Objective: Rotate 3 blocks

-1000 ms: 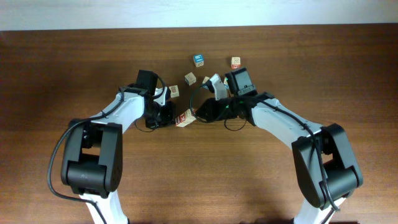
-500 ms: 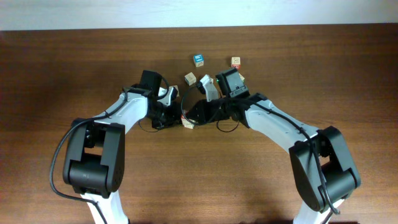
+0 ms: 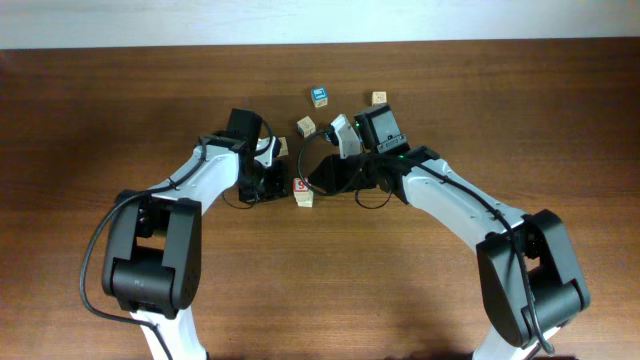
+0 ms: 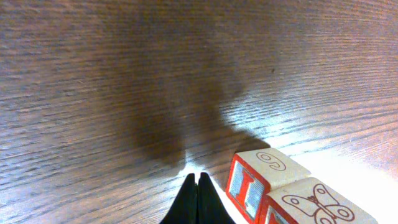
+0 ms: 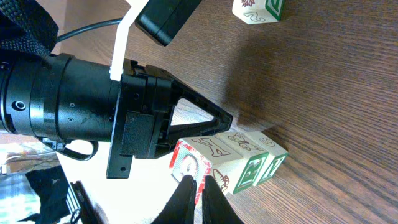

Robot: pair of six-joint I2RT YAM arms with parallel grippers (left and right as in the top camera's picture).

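Overhead first: seeing a red-and-white block (image 3: 302,185) touching a cream block (image 3: 304,199) mid-table, right between both arms. Got the left gripper (image 3: 268,186) just left of the pair and the right gripper (image 3: 318,181) just right. Can't tell the finger state from up here. Also spotting a blue-faced cube (image 3: 319,96) and a pale cube (image 3: 306,127) further back, well apart.

Left wrist: showing the left gripper (image 4: 198,186) pressed together into one point, pinching nothing, tip just beside the red-and-white block (image 4: 250,185). Butterfly print on the cream block (image 4: 314,204) touching it.

Right wrist: showing the right gripper (image 5: 196,190) all but pressed together, nothing pinched, tips right at a red-and-white block (image 5: 185,165). Got a green-faced block (image 5: 249,171) touching it sideways, plus the black left fingertip (image 5: 214,118) up against the row from the far side.
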